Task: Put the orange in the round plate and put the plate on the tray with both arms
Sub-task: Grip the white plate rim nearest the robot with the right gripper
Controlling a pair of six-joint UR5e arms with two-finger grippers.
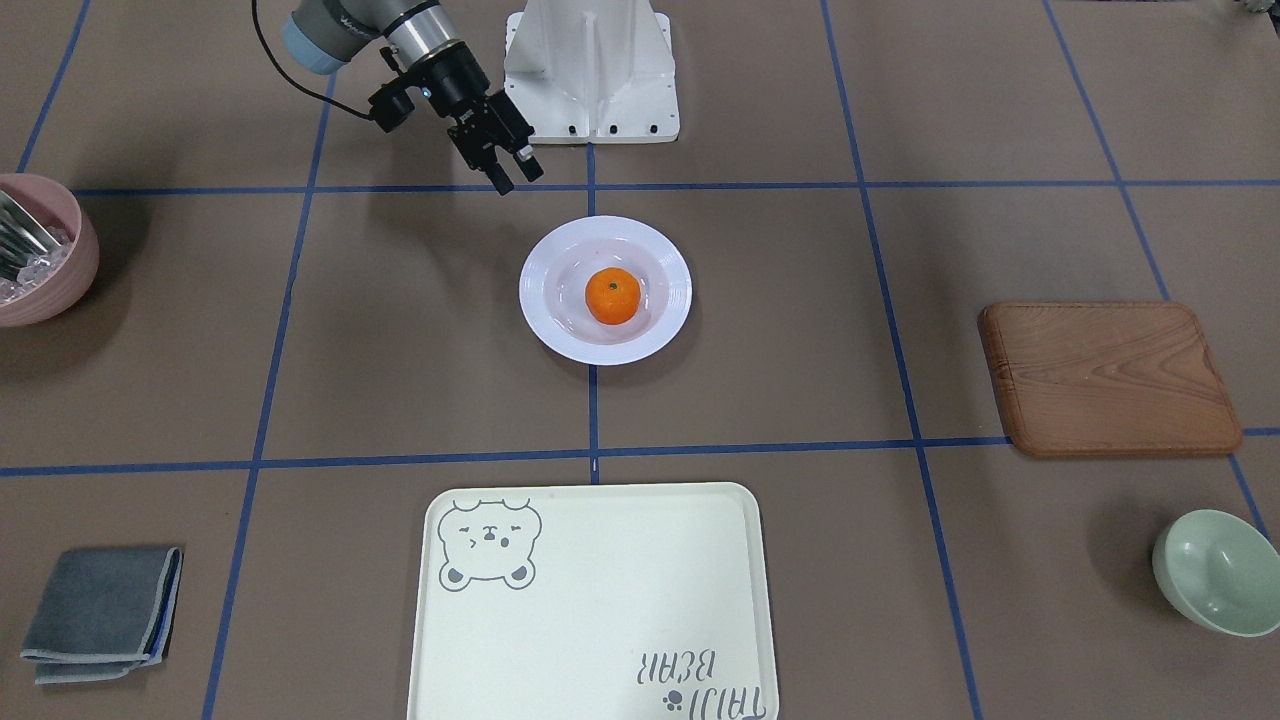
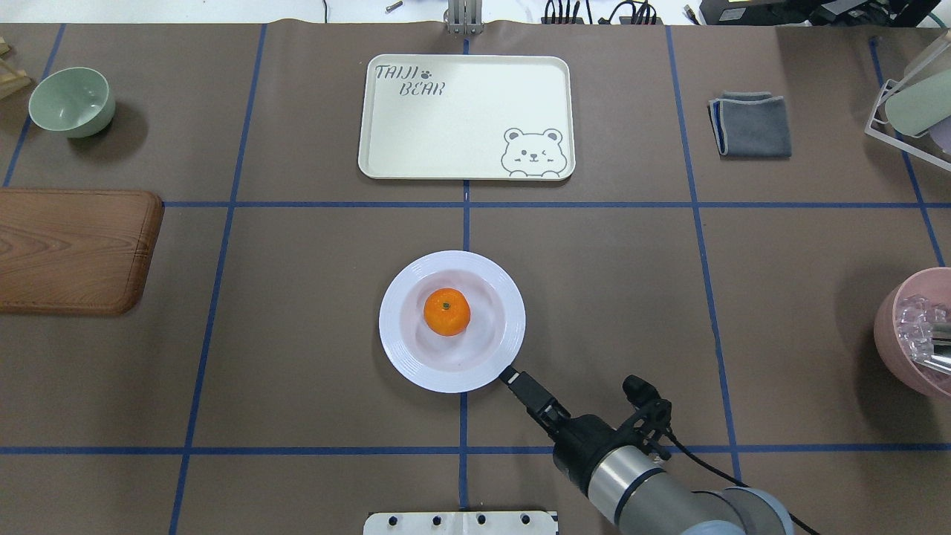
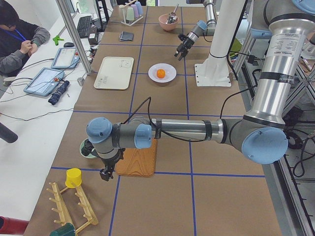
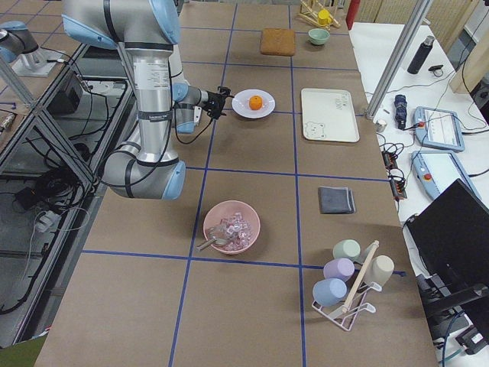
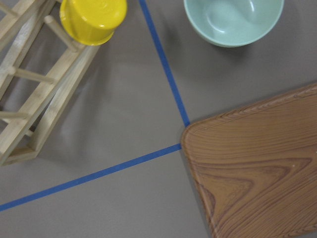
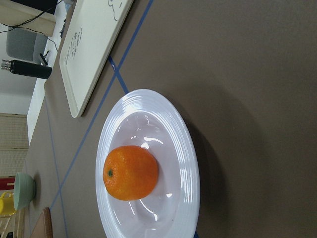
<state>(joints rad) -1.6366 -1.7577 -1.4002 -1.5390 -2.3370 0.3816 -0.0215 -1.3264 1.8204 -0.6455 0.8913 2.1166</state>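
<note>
The orange lies in the middle of the white round plate, which stands on the table mat at the centre. The cream tray with the bear drawing lies bare, one grid square beyond the plate from the robot. My right gripper hovers just off the plate's near rim, its fingers wide apart and holding nothing. My left gripper hangs far off at the table's left end, between the wooden board and the green bowl; it is open, though I cannot tell how wide.
A brown wooden board and a pale green bowl lie at my left end, beside a wooden rack holding a yellow cup. A pink bowl of ice and a folded grey cloth are on my right.
</note>
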